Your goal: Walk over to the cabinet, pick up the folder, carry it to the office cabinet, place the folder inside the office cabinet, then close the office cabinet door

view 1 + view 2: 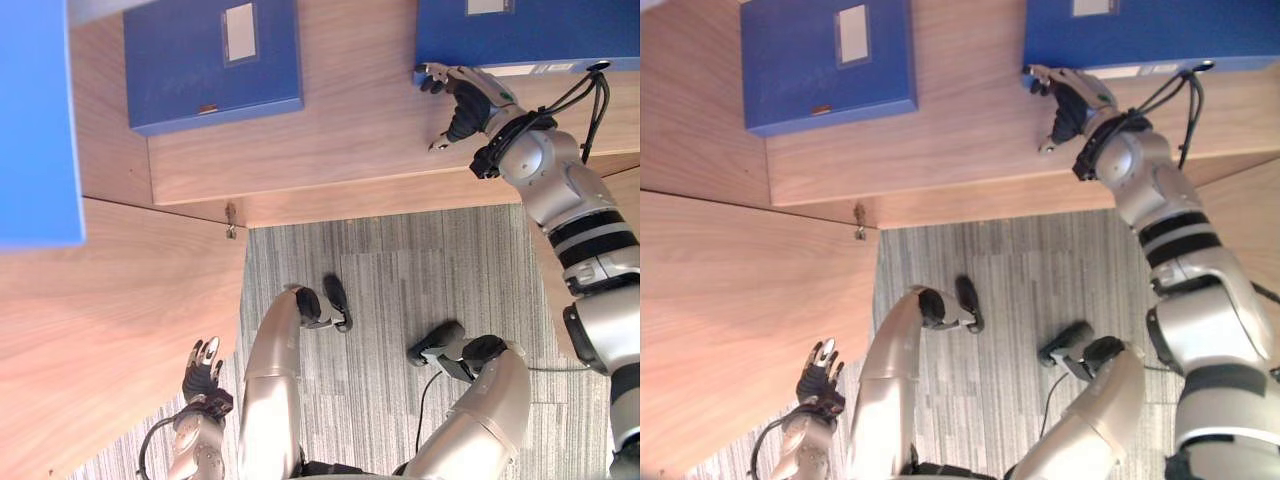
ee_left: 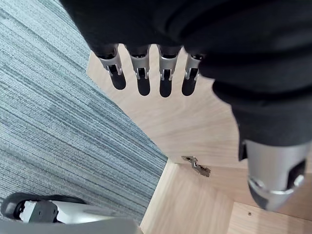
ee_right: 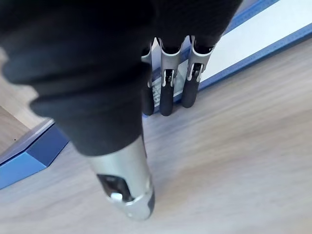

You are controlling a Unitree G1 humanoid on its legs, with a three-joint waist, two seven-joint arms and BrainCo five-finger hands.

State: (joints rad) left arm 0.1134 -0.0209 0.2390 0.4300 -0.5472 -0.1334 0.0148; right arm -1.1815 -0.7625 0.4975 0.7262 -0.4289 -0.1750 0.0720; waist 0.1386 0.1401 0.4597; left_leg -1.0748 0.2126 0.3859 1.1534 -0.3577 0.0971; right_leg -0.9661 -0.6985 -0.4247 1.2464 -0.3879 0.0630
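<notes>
Two blue folders lie flat on the wooden cabinet shelf (image 1: 340, 140). One folder (image 1: 530, 30) is at the far right, and its white-labelled edge (image 3: 263, 34) faces my right hand (image 1: 465, 100). That hand is open, and its straight fingertips (image 3: 165, 92) touch the folder's near edge while the thumb rests over the wood. The other folder (image 1: 210, 65) lies further left, untouched. My left hand (image 1: 203, 375) hangs low at the lower left, open and holding nothing, beside a wooden panel.
A wide wooden panel (image 1: 100, 340) stands on the left, with a metal hinge (image 1: 231, 218) where it meets the cabinet. A blue surface (image 1: 35, 120) covers the upper left edge. Grey carpet (image 1: 400, 290) lies below the shelf.
</notes>
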